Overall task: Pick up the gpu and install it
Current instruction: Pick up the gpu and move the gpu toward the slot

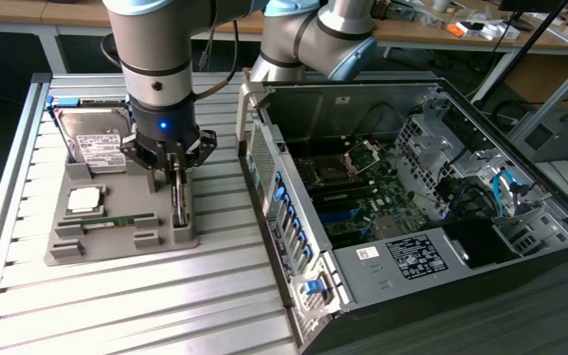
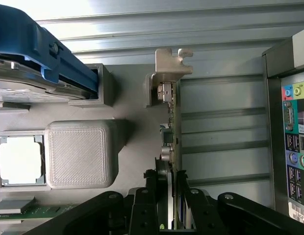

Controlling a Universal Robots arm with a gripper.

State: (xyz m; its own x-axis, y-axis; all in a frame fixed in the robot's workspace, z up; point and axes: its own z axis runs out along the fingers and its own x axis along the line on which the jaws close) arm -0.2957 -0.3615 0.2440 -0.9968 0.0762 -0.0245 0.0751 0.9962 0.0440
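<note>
Green board edge and a silver metal bracket mark the gpu [image 1: 178, 208] [image 2: 172, 128], which stands on its long edge in a slot of a grey plastic holder [image 1: 116, 245] [image 2: 132, 98], on the side of the holder nearest the computer case [image 1: 402, 200] [image 2: 294, 137]. Its bracket end points away from the arm's wrist and reaches just past the holder's rim in the wrist view. The end effector [image 1: 177, 182] [image 2: 173, 180] is down over the card from above, with one black finger against each flat face and no gap visible between them and the card, so it is clenched on the gpu while the card sits in its slot. Elsewhere in the holder, a square silver processor chip [image 1: 85, 198] [image 2: 19, 159] lies flat in its own pocket, a narrow green memory stick [image 1: 116, 220] [image 2: 39, 211] lies just beside it, and a hard drive [image 1: 92, 140] [image 2: 44, 58] in a blue carrier leans at the far end. The holder rests on a tabletop [image 1: 146, 310] [image 2: 215, 29] of ribbed metal slats. The case lies on its side at the exterior view's right of the holder, its panel off and its circuit board and cables exposed. The grey arm [image 1: 156, 59] rises straight up from the end effector, a blue light glowing on its wrist.
</note>
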